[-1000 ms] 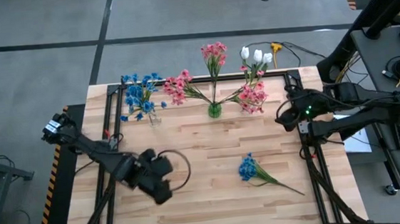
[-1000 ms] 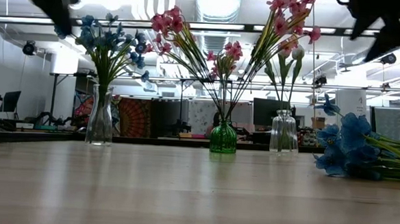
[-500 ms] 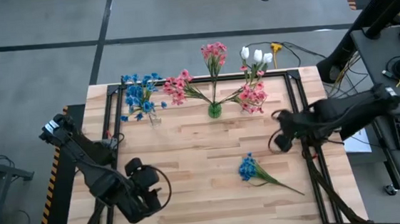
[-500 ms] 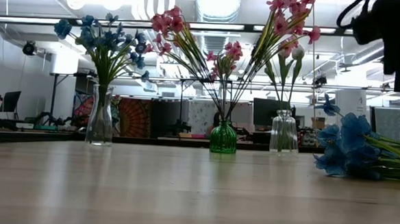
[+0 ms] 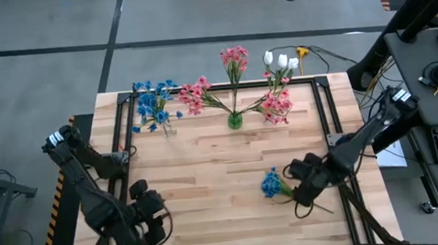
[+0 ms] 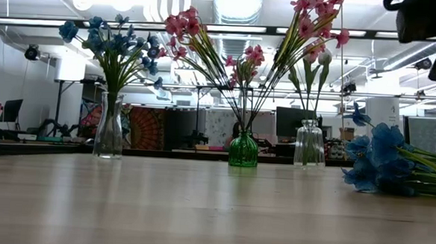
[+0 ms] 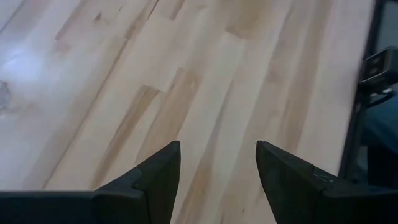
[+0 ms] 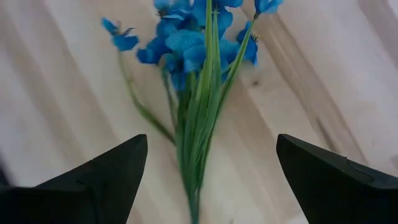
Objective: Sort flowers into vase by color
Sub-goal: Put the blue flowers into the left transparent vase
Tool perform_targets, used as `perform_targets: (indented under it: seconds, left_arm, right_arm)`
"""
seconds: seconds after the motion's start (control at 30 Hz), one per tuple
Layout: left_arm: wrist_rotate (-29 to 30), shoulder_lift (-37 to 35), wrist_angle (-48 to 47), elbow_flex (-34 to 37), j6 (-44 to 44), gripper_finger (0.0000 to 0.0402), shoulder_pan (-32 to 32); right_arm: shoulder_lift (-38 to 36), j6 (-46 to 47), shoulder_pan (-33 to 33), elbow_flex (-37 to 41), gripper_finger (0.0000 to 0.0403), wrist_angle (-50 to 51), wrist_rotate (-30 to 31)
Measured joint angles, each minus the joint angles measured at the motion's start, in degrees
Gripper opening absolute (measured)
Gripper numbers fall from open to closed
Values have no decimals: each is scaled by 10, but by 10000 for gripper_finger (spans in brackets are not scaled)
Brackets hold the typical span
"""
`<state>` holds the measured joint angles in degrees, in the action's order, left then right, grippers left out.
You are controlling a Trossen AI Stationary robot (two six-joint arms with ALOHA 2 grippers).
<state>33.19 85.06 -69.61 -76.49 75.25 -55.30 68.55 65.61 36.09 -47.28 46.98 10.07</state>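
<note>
Your loose blue-blossomed sprig with the long green stem (image 5: pixel 279 188) lies flat on the pale wooden table (image 5: pixel 223 169) at about 4 o'clock from its middle; its long axis runs 10 to 4 o'clock, blossoms toward 10, stem tip toward 4. You have one sprig still lying down.

Three vases stand along the 12 o'clock edge: a clear glass vase of blue sprigs (image 6: pixel 109 127) at 11, a small green glass vase of pink sprigs (image 6: pixel 243 149) at 12, and a clear glass vase of white buds (image 6: pixel 309 144) at 1.

Your right gripper (image 5: pixel 301 188) hangs over the sprig's stem, arm reaching in from 3 o'clock, fingers (image 8: pixel 112 174) spread wide either side of it, not touching.

Your left gripper (image 5: pixel 150 222) waits at 8 o'clock, fingers (image 7: pixel 155 180) apart, holding nothing.
</note>
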Motion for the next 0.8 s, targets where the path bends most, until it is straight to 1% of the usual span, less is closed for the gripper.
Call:
perform_targets:
  seconds: [0.17,0.33,0.5,0.63,0.8]
  left_arm:
    - [44,0,51,25,26,192,-43]
    - [68,0,94,45,46,192,-56]
    - [69,0,117,66,48,192,-56]
    - [73,1,121,73,48,192,-56]
    - [92,1,122,73,46,192,-56]
  right_arm:
    - [82,-15,20,-8,350,-10,11]
    - [141,-25,30,-9,349,-17,37]
    - [168,-43,34,-9,334,-53,40]
    - [177,-63,35,-10,313,-92,41]
    - [191,-66,34,-10,280,-105,41]
